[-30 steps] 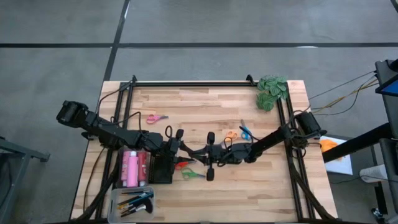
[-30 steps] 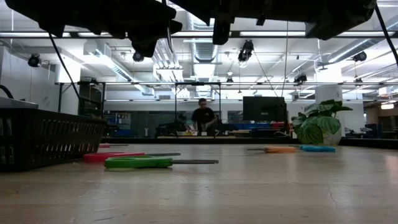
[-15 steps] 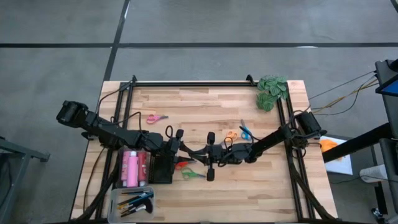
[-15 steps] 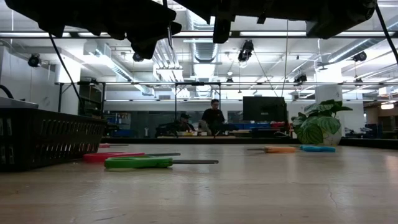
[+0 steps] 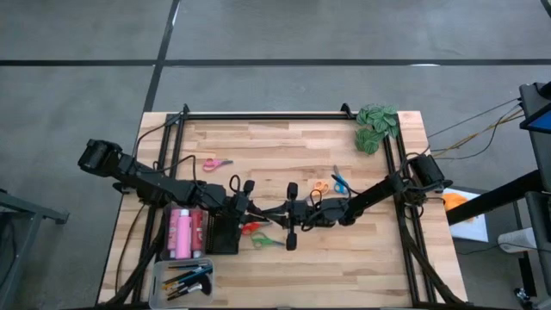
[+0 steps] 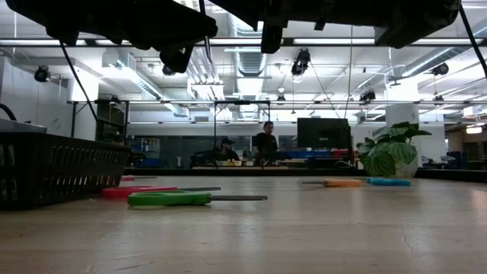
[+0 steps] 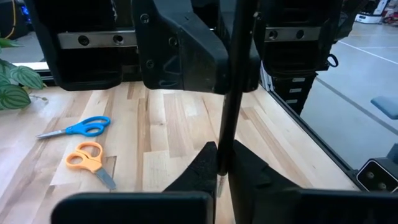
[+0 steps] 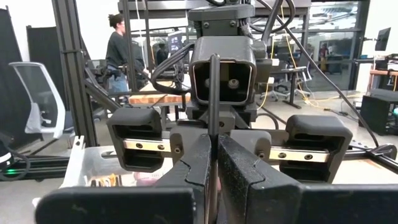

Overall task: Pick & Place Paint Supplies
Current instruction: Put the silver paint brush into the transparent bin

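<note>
Over the middle of the table a thin dark brush (image 7: 231,93) (image 8: 214,81) stands roughly upright between my two grippers, which face each other. My left gripper (image 7: 221,165) (image 5: 257,209) and my right gripper (image 8: 214,152) (image 5: 277,211) are both shut on it. In the low view the brush (image 6: 205,38) shows as a thin rod under the dark arms. On the wood lie red scissors (image 5: 251,228), green scissors (image 5: 267,242), orange scissors (image 5: 319,186), blue scissors (image 5: 340,182) and pink scissors (image 5: 217,163). My left gripper pinches the brush's thin handle (image 7: 222,149) between its two fingertips, coming level from the table's left, fingers across the brush. The brush stands about upright, clear of the table. My right gripper pinches the handle (image 8: 214,127) between its two fingertips, coming level from the table's right, fingers across it.
A black basket (image 5: 222,231) sits just under my left gripper, with pink bottles (image 5: 182,232) beside it and a clear tray of brushes (image 5: 185,277) at the near left. A green leafy clump (image 5: 377,126) is at the far right corner. People show in the room beyond.
My left gripper has shut on the brush, which my right gripper has kept holding. Neither arm has moved, and the brush stays where it was.
</note>
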You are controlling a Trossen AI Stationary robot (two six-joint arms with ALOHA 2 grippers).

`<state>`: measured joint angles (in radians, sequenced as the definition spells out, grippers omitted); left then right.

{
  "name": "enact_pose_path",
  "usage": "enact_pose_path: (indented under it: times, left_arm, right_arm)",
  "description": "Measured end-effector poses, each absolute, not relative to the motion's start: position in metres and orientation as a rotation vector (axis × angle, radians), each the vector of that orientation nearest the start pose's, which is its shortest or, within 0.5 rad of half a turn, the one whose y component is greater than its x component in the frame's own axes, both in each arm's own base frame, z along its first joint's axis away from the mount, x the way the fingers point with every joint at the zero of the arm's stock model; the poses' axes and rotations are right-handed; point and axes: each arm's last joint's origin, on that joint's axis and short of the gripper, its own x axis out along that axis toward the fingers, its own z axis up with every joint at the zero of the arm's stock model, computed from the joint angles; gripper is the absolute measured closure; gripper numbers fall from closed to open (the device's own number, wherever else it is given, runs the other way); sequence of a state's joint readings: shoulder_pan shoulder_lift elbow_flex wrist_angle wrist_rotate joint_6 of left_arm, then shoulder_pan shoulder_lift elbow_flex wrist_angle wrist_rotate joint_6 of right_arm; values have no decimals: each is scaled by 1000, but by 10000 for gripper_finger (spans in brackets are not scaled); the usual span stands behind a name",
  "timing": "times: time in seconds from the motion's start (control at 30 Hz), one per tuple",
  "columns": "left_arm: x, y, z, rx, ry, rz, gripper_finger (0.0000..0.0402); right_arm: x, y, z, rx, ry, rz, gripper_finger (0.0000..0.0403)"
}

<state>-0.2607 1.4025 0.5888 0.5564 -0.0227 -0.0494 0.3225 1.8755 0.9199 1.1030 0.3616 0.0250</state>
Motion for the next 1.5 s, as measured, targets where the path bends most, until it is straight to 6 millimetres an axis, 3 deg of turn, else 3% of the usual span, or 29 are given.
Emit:
enact_pose_path:
  times: [0.83,0.97,1.3,1.5]
  left_arm:
    - [272,-72,202,-16,262,-231,393]
    - [272,-72,202,-19,267,-230,393]
    - [272,-72,202,-19,267,-229,393]
    - [272,-72,202,-18,266,-229,393]
  right_arm:
    - [367,112,204,72,-140,-35,382]
    - [367,112,205,74,-143,-35,351]
    - [367,112,205,127,-146,-31,228]
    - [366,111,209,131,-155,-30,196]
